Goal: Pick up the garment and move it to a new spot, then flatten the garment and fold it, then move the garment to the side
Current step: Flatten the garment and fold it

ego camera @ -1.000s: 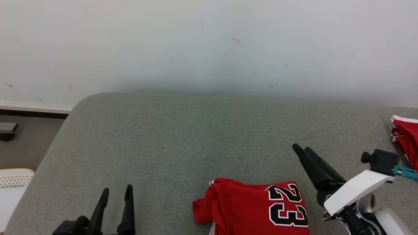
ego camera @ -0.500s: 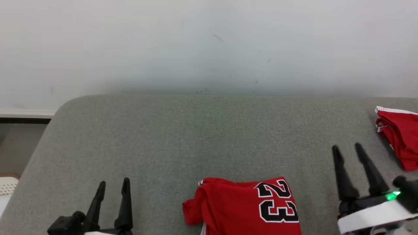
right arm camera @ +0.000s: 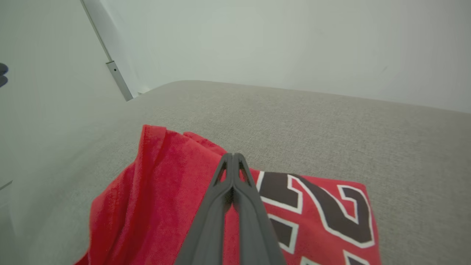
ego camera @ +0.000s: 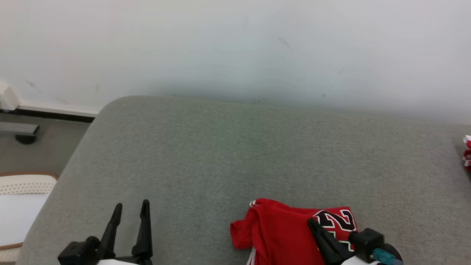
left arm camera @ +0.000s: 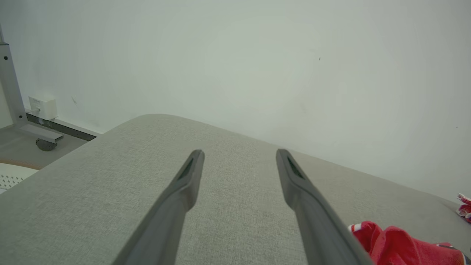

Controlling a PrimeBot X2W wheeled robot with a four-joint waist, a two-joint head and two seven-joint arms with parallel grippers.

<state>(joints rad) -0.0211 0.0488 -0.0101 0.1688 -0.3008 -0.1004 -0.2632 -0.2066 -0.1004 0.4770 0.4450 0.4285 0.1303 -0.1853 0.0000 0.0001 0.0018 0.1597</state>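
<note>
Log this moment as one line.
left gripper: open, over grey surface | right gripper: shut, over red jersey | jersey: rumpled, on surface, not lifted

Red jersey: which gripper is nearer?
Right. The right gripper is over the red jersey, jaws together; the left gripper is apart from it, to the robot's left.
</note>
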